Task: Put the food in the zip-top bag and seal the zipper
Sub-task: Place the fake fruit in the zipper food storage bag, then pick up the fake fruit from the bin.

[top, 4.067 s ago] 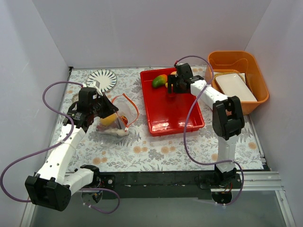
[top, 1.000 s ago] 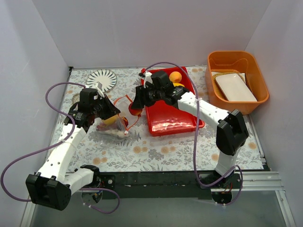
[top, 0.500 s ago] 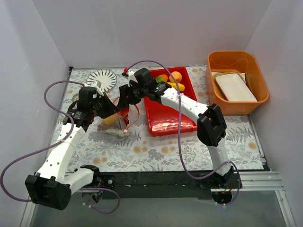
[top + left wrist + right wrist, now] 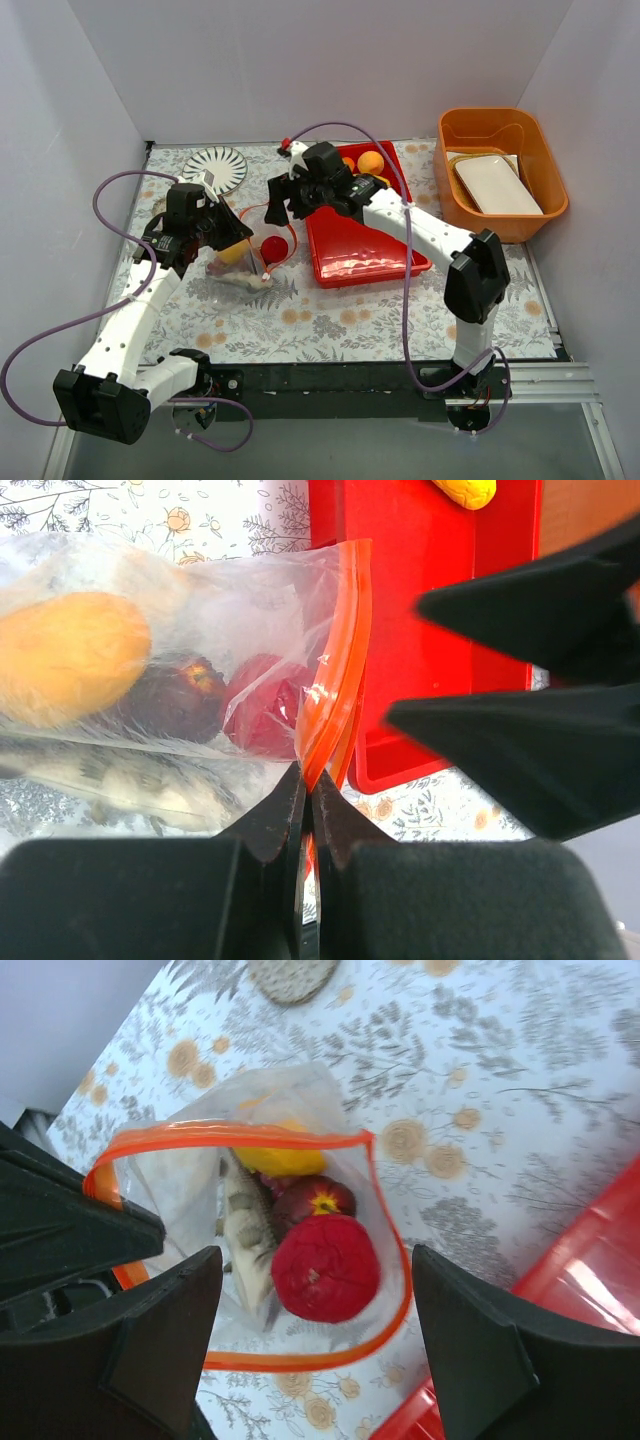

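The clear zip-top bag [image 4: 240, 268] lies left of the red tray [image 4: 365, 250] with its mouth open. My left gripper [image 4: 222, 232] is shut on the orange-red zipper [image 4: 335, 670] at the mouth's edge [image 4: 308, 778]. In the bag are a red apple [image 4: 328, 1272], a dark plum [image 4: 315, 1198], a yellow fruit [image 4: 280, 1160] and a pale, knobbly root. My right gripper [image 4: 315, 1252] is open and empty just above the mouth, over the apple [image 4: 272, 247]. An orange fruit [image 4: 371, 162], a mango [image 4: 346, 163] and a yellow fruit [image 4: 383, 182] lie in the tray.
A round patterned plate [image 4: 215, 168] sits at the back left. An orange bin [image 4: 530, 135] holding a white tray [image 4: 497, 185] stands at the back right. Walls close in the table on three sides. The right arm stretches across the red tray.
My right gripper carried the red apple from the tray to the bag's mouth and let it go; the apple now lies in the bag. The gripper has drawn back slightly. The left gripper held still.
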Controlling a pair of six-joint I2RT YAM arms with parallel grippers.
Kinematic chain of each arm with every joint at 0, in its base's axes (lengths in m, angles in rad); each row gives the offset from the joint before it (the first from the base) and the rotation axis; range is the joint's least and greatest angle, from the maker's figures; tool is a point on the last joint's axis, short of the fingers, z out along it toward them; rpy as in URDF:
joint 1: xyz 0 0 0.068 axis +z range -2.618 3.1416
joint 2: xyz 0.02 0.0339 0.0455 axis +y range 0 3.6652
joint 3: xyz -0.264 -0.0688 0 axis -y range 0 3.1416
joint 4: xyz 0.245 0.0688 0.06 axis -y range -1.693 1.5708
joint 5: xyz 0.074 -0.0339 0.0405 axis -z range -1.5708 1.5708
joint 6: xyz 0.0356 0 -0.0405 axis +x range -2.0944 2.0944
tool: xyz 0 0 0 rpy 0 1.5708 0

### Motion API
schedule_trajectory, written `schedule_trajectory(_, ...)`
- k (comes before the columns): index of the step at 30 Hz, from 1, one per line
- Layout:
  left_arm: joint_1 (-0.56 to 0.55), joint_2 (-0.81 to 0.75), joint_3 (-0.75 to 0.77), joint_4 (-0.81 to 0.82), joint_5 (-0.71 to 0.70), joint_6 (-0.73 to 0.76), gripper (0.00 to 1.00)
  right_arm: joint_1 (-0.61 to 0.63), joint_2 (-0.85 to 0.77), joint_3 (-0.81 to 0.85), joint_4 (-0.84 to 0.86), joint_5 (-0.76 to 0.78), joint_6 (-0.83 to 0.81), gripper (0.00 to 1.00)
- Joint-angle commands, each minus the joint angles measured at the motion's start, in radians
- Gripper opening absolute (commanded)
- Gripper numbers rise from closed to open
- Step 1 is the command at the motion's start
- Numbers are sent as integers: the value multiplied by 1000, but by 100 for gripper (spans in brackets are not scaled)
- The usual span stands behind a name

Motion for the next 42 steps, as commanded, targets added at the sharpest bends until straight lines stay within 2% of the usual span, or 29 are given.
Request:
schedule_trajectory(1, 4, -32, 27, 4, -15, 0, 0, -53, -129, -65, 10, 209, -3, 83)
schedule_trajectory(7, 3, -41, 29, 6, -17, 0, 0, -145, -150, -89, -50, 426, 69, 86)
schedule_trajectory(10, 4, -46, 32, 1, -20, 0, 0, -199, -134, -97, -64, 429, 63, 87)
schedule_trajectory(15, 4, -52, 24, 0, -20, 0, 0, -291, -82, -155, 5, 461, -6, 86)
schedule_trajectory(20, 4, -61, 12, 6, -15, -8, 0, -352, 70, -16, -90, 429, -171, 85)
schedule_trajectory(25, 4, -55, -7, 12, -6, -3, 0, -366, 163, 33, -24, 470, -299, 85)
schedule_trajectory(29, 4, -58, -14, 17, -6, -6, 0, -380, 238, 115, -50, 536, -346, 84)
schedule_trajectory(33, 3, -51, -24, 26, -1, -6, 0, -403, 231, 85, 48, 359, -429, 85)
schedule_trajectory(38, 4, -29, 6, 33, 2, 4, 0, -404, 321, 171, 21, 455, -529, 84)
schedule_trajectory(42, 4, -21, 29, 38, 0, 11, 0, -418, 334, 142, 82, 424, -586, 85)
